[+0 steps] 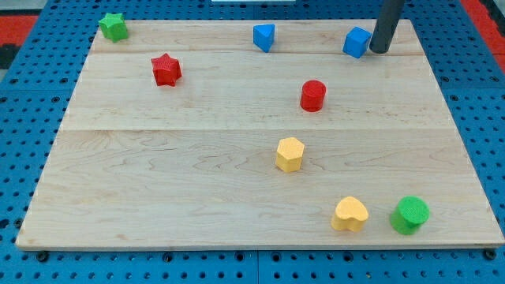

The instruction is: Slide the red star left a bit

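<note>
The red star (166, 69) lies on the wooden board (158, 173) in the upper left part of the view. My tip (379, 50) is at the view's top right, far to the right of the red star. It stands right next to a blue cube (357, 42), on the cube's right side, touching or nearly touching it.
A green star (114, 27) sits at the top left corner. A blue block (263, 37) is at the top centre. A red cylinder (313, 95) is right of centre. A yellow hexagon (289, 154), a yellow heart (349, 214) and a green cylinder (410, 215) lie lower right.
</note>
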Action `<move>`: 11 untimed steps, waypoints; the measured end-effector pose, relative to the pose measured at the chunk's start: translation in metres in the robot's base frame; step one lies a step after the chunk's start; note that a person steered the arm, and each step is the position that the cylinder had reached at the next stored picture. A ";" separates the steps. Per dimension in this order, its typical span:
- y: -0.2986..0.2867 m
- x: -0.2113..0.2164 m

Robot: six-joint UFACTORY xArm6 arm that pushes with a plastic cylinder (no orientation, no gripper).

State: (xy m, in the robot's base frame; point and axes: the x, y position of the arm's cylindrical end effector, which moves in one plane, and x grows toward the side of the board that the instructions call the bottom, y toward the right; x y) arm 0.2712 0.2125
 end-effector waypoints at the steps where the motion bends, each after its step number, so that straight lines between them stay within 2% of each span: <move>1: 0.000 0.000; 3: -0.021 0.045; 6: -0.234 0.037; 7: -0.254 0.019; 9: -0.274 0.019; 10: -0.288 0.033; 11: -0.343 0.051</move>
State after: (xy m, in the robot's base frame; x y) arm 0.3227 -0.1307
